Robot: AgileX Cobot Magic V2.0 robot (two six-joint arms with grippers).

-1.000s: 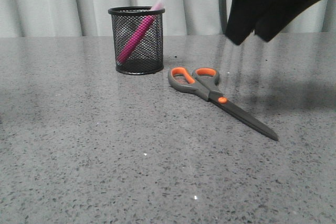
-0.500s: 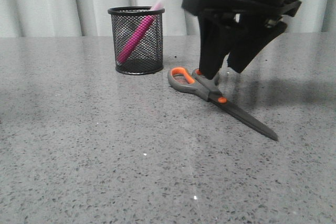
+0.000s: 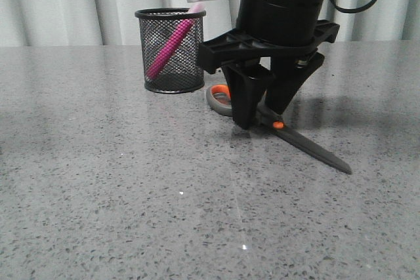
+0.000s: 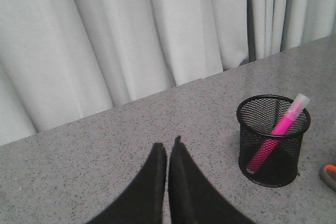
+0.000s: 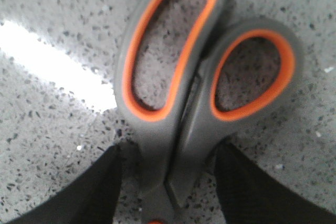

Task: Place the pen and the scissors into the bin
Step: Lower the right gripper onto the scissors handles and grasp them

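The scissors [image 3: 314,148] lie flat on the grey table, right of the bin, orange-lined loops toward it and dark blades pointing to the front right. My right gripper [image 3: 262,111] stands over them, open, one finger on each side of the grey handle neck just behind the orange pivot dot. In the right wrist view the scissors [image 5: 173,124] lie between the fingers of the right gripper [image 5: 170,182], with table showing beside the neck. The pink pen [image 3: 169,45] leans inside the black mesh bin [image 3: 190,67]. My left gripper [image 4: 168,149] is shut and empty, left of the bin [image 4: 250,148] and pen [image 4: 282,128].
Pale curtains hang behind the table's far edge. A loop of the scissors [image 4: 328,173] shows at the edge of the left wrist view. Speckled grey tabletop [image 3: 131,188] stretches in front and to the left of the bin.
My right gripper has come down from the upper right and moved left, from above the table to astride the scissors' handle neck. The scissors have turned slightly; the bin and pen have not moved.
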